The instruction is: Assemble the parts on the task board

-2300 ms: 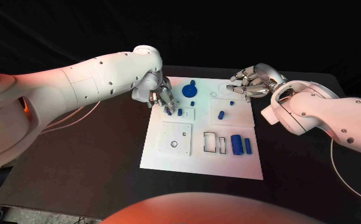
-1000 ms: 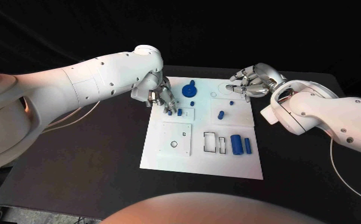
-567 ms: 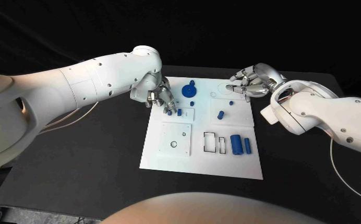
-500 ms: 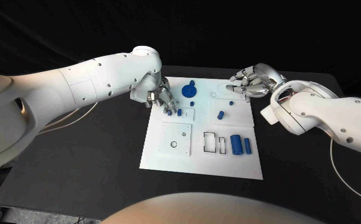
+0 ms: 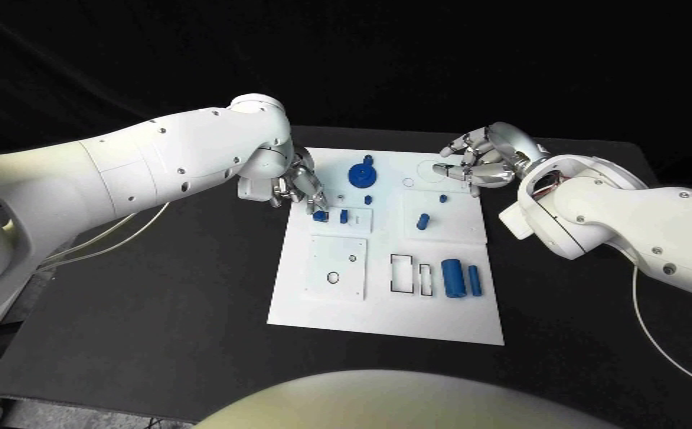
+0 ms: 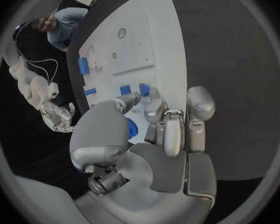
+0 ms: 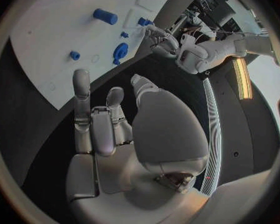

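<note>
Clearly the assembly is only partly along. On the task board (image 5: 387,319) several parts are still lying loose — a round blue piece (image 5: 362,174) near the far edge, a small blue peg (image 5: 343,215) tipped over beside the left hand, another short peg (image 5: 424,220) toward the middle, and two blue bars (image 5: 462,277) lying side by side near the right edge. Two rectangular outlines (image 5: 413,274) just beside those bars, and the holes in the square plate (image 5: 339,266) nearer the robot, are looking unfilled, so a fair share is probably left. The left hand (image 5: 293,189) is hovering at the board's left edge, fingers curled downward; the left wrist view is showing something blue (image 6: 132,129) right by thumb and fingers, but I cannot tell whether the hand is pinching it or not. The right hand (image 5: 483,162) is waiting over the board's far right corner, fingers curled loosely and apart, holding nothing.
</note>
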